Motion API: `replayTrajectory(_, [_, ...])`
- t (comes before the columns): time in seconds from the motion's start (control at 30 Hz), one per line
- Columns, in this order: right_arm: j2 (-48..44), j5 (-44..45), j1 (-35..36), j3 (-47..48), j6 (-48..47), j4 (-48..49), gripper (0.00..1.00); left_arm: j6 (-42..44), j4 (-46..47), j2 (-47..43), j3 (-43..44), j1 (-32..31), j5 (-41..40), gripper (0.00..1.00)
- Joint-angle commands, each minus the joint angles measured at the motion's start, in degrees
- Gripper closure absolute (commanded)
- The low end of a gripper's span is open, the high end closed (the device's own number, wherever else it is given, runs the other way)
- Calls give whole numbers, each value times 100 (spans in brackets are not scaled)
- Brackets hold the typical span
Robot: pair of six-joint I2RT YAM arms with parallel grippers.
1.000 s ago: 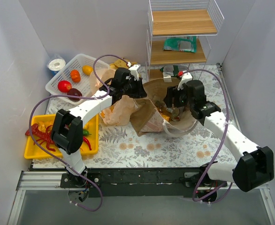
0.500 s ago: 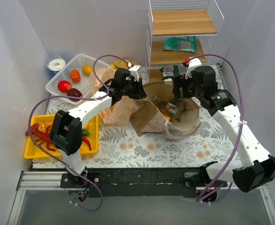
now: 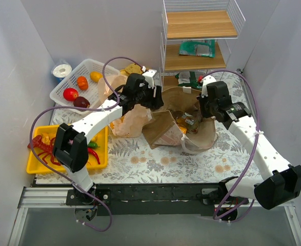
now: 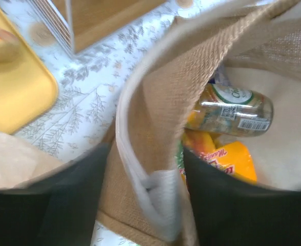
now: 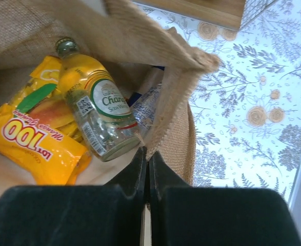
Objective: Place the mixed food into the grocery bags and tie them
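Note:
The brown bag (image 3: 209, 134) stands open mid-table with a clear bottle (image 5: 96, 110) and an orange snack packet (image 5: 32, 143) lying inside. My right gripper (image 3: 205, 108) is at the bag's right rim, and in the right wrist view it (image 5: 147, 151) is shut on the frayed rim edge (image 5: 176, 97). My left gripper (image 3: 151, 97) is at the left rim. Its jaws (image 4: 146, 148) stand wide apart, with the bag wall (image 4: 160, 87) and a white handle (image 4: 163, 197) between them. The peach plastic bag (image 3: 132, 120) lies crumpled left of the brown bag.
A white basket (image 3: 63, 95) with fruit sits at the back left. A yellow tray (image 3: 37, 166) with red and green peppers is at the near left. A wire shelf (image 3: 199, 36) holding green packets stands behind the bag. Bread pieces (image 3: 133, 68) lie at the back.
My right gripper came out of the bag, swung to its right rim and shut on the edge. My left gripper opened from its grip on the left rim.

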Motion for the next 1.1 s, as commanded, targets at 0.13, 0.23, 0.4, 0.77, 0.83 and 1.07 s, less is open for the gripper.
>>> replayTrajectory(0.13, [-275,-377,59,374,1378,-9,99,-12,-1250,-1055,1608,-445,-3144,2])
replayTrajectory(0.23, [-337,-79,182,392,1731,25,99,-659,-2102,-1433,1627,-620,-3342,2])
replayTrajectory(0.4, [-258,344,411,365,2057,184,99,-1988,-2615,-2407,486,-1245,-2887,4])
replayTrajectory(0.77, [-565,449,596,-320,2233,562,99,-3484,-778,-3132,-1283,-1596,-1031,8])
replayTrajectory(0.83, [-653,476,622,-452,2233,597,99,-3493,-514,-2947,-1239,-1623,-969,7])
replayTrajectory(1.07, [-777,423,640,-645,2224,737,99,-3520,-100,-1989,-845,-1632,-829,6])
